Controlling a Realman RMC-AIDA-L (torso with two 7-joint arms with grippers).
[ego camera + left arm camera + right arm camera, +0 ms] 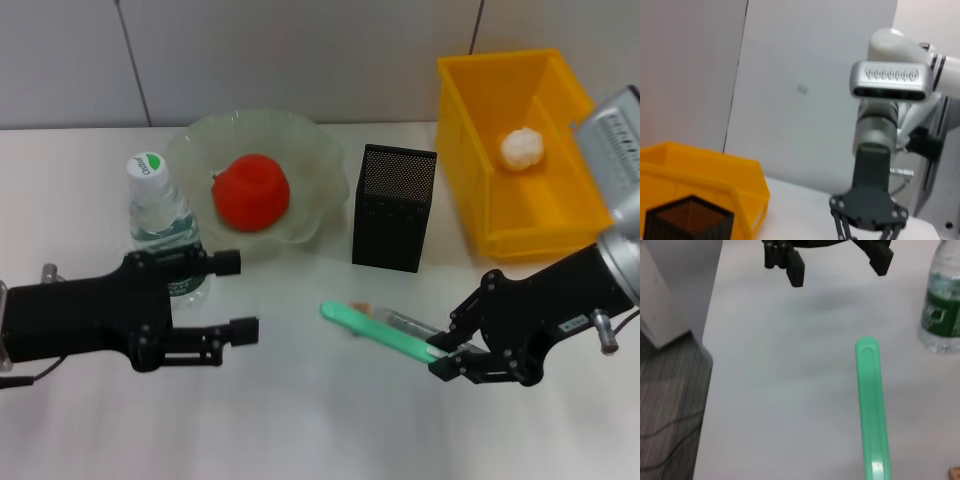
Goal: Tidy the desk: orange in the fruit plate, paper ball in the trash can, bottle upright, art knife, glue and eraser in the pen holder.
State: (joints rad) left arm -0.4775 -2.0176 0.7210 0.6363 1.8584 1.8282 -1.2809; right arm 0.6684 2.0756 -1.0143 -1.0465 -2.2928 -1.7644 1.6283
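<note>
While the left gripper (242, 297) is held open beside the upright bottle (162, 222), the green art knife (383, 334) is clamped by the right gripper (442, 358).
The knife is raised off the table (300, 420) before the pen holder (393, 207); the orange (251, 192) is seen in the fruit plate (320, 160); the paper ball (522, 148) in the trash can (470, 150).

The light is bright and even, coming from above. The white tabletop (300, 420) looks almost washed out, and shadows on it are soft and pale. The clear glass fruit bowl (315, 160) shows small glare on its rim. In the left wrist view the yellow plastic bin (700, 170) is soft. In the right wrist view the green flat plastic knife handle (872, 405) is blurred at its near end.
</note>
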